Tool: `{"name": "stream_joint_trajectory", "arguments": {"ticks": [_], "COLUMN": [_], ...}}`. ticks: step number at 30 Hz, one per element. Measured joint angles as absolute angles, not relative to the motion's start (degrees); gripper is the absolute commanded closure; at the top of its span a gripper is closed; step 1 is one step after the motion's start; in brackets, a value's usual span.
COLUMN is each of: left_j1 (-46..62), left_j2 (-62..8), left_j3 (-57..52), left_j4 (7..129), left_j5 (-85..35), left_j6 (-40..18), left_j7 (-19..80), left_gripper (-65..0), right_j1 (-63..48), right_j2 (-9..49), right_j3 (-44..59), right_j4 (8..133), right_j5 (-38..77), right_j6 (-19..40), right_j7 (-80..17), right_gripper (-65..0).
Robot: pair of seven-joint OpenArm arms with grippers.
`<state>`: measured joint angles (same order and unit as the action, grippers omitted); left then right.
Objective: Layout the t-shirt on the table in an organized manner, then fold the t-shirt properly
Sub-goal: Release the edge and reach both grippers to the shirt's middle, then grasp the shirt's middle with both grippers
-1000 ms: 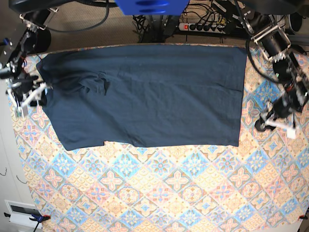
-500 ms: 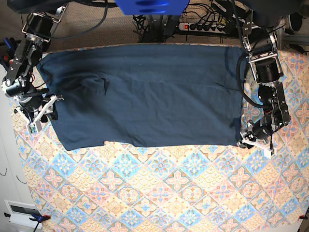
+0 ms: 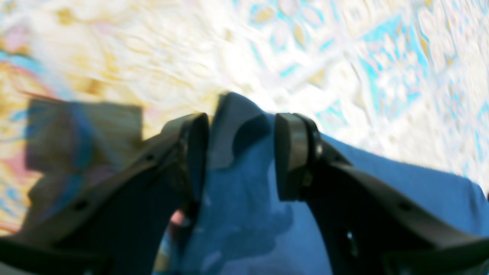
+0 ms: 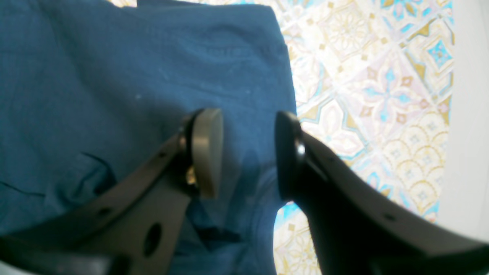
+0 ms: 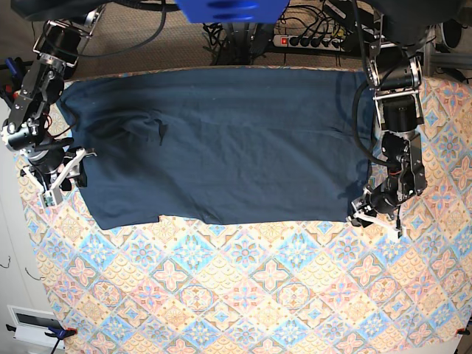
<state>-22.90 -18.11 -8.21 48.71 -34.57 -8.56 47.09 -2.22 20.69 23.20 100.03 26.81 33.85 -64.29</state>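
The dark navy-teal t-shirt (image 5: 221, 140) lies spread flat across the far half of the table (image 5: 258, 295), with a small crease near its left end. My left gripper (image 5: 366, 215) is at the shirt's near right corner. In the left wrist view the left gripper (image 3: 242, 152) is open, and that corner of the shirt (image 3: 401, 179) lies between the jaws over the table (image 3: 344, 57). My right gripper (image 5: 63, 177) is at the shirt's left edge. In the right wrist view the right gripper (image 4: 248, 152) is open above the edge of the shirt (image 4: 114, 76), beside the table (image 4: 363, 95).
A power strip (image 5: 310, 40) and cables lie behind the table's far edge. A white box (image 5: 33, 324) sits off the table's near left corner. The table's left edge runs close to my right gripper.
My left gripper has moved left and down from the patterned cloth onto the shirt's near right corner. My right gripper has shifted slightly down along the shirt's left edge.
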Motion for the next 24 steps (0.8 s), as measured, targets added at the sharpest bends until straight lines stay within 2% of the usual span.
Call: {"name": "stream_joint_trajectory", "arguments": {"ticks": [2, 4, 8, 14, 18, 24], "left_j1": [-22.3, -21.0, -20.0, -19.1, -15.6, -13.2], "left_j2": [-17.5, -17.1, -16.8, -17.0, -16.8, -17.0], "left_j3": [-8.2, -8.0, -8.0, -10.8, -14.8, -14.8], "left_j4": [50.5, 53.2, 55.4, 58.5, 65.9, 69.8], "left_j5": [-34.3, -34.6, -33.9, -33.9, -34.0, -33.8], "left_j6": [-11.8, -17.1, -20.4, -20.9, -20.8, -20.8], "left_j7": [49.3, 52.2, 56.7, 57.0, 56.9, 56.9], "left_gripper": [-24.2, -17.8, 0.0, 0.0, 0.0, 0.0], "right_j1": [-2.2, -2.2, -2.2, 2.5, 10.9, 16.0], "right_j2": [20.8, 21.7, 24.0, 27.4, 28.0, 31.7], "right_j3": [23.2, 23.2, 23.2, 21.0, 12.6, -0.1], "right_j4": [99.9, 98.8, 95.1, 88.5, 83.0, 71.0], "right_j5": [26.8, 27.0, 26.8, 25.5, 27.6, 25.6], "right_j6": [33.8, 34.0, 33.8, 33.6, 34.0, 33.6], "right_j7": [-64.4, -64.2, -64.1, -64.7, -59.4, -54.0], "right_gripper": [-22.4, -22.4, -22.5, -22.5, -22.6, -23.7]}}
